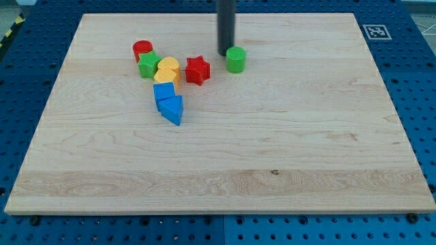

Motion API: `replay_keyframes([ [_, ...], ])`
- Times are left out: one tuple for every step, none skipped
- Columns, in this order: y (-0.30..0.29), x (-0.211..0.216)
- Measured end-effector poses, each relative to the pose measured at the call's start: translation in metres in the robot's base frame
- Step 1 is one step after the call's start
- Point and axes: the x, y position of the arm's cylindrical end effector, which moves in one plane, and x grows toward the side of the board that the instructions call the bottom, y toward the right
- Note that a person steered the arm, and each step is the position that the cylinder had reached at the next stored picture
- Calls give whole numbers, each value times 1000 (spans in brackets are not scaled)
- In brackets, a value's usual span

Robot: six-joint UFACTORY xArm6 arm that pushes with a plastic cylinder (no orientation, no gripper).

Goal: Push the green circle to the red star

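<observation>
The green circle [236,59] stands on the wooden board near the view's top, right of centre. The red star [197,70] lies a short way to its left and slightly lower, with a gap between them. My tip [225,54] comes down from the view's top and ends just left of the green circle, at its upper left edge, touching or almost touching it.
Left of the red star lies a cluster: a red circle [142,49], a green star-like block [148,65], two yellow blocks [167,71], a blue cube [163,92] and a blue triangle [172,109]. The wooden board [272,156] sits on a blue perforated table.
</observation>
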Motion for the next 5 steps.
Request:
replay_keyframes([
  [41, 5],
  [83, 13],
  [90, 46],
  [90, 57],
  [90, 47],
])
